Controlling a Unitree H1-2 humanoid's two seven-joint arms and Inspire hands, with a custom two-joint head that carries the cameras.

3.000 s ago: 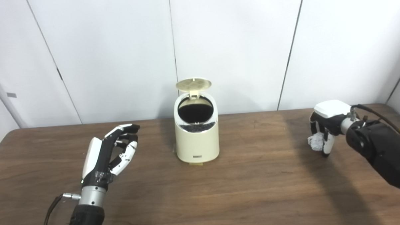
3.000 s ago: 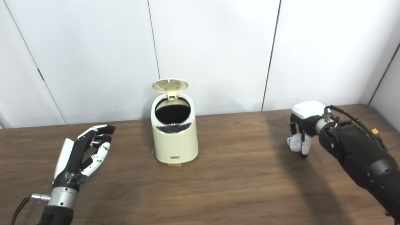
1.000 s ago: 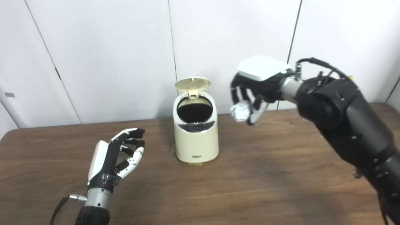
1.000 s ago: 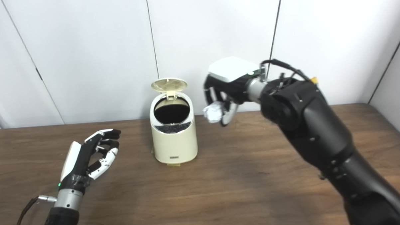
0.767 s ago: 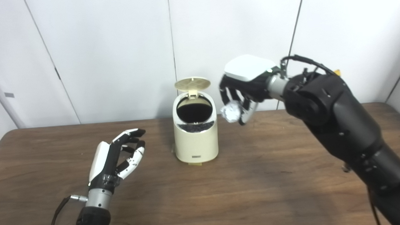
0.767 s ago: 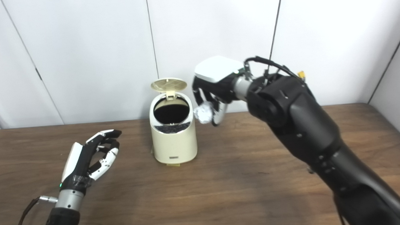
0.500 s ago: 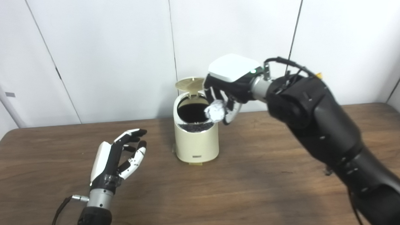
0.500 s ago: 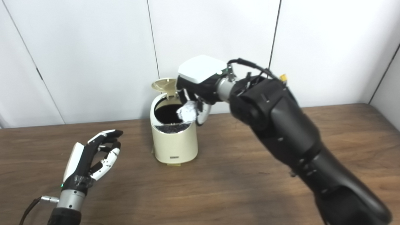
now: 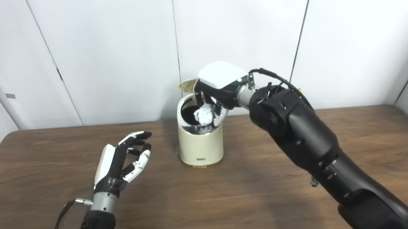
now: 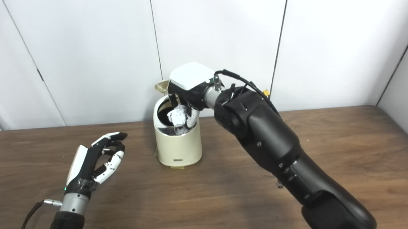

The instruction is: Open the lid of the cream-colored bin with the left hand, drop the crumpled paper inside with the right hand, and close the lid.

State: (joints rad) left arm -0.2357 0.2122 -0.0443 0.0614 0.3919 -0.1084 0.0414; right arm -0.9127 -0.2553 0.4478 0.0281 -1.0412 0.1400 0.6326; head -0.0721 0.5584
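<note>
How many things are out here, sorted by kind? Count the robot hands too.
Robot hands: 2 (left robot hand, right robot hand)
Bins: 1 (cream-colored bin, lid up)
Paper balls: 1 (crumpled paper, held over the bin's opening)
Tables: 1 (wooden table)
Total: 5

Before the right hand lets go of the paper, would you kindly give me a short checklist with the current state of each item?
1. Lid standing open: ok.
2. Crumpled paper over the bin opening: ok.
3. Right hand gripping the paper: ok.
4. Left hand open, away from the bin: ok.
5. Room inside the bin: cannot tell, interior is dark.
6. Bin upright on the table: ok.
</note>
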